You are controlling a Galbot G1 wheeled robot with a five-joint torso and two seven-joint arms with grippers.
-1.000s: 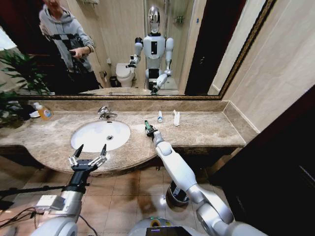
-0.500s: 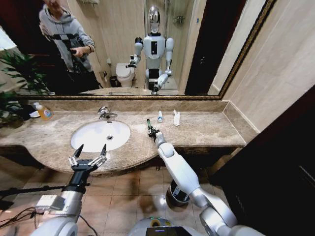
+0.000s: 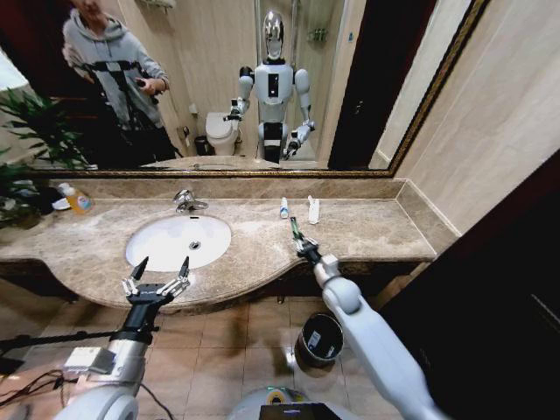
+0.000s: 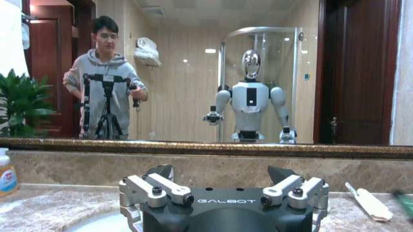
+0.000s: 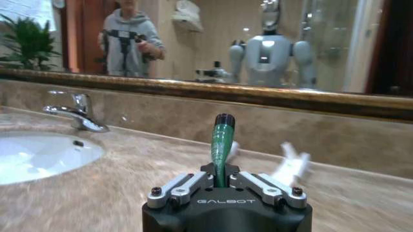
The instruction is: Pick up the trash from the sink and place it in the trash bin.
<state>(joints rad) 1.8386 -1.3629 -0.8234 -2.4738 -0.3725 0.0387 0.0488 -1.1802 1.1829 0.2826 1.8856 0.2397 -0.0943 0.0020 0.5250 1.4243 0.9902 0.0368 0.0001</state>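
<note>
My right gripper (image 3: pixel 303 244) is shut on a dark green tube (image 3: pixel 295 228) of trash, held upright over the front edge of the countertop, right of the sink (image 3: pixel 149 254). The right wrist view shows the tube (image 5: pixel 221 145) standing up between the shut fingers (image 5: pixel 187 186). The trash bin (image 3: pixel 319 338), black with a metal rim, stands on the floor below and slightly right of that gripper. A white tube with a blue cap (image 3: pixel 283 207) and a white packet (image 3: pixel 313 209) lie on the counter by the mirror. My left gripper (image 3: pixel 164 264) hangs open at the sink's front edge.
A chrome faucet (image 3: pixel 185 200) stands behind the basin and a yellow-orange soap bottle (image 3: pixel 79 200) at the far left of the marble countertop (image 3: pixel 376 229). A mirror backs the counter. A wall closes the right side. The floor is tiled around the bin.
My right arm has swung to the right with the green tube, from beside the sink to the counter's front edge above the bin. The left arm has not moved.
</note>
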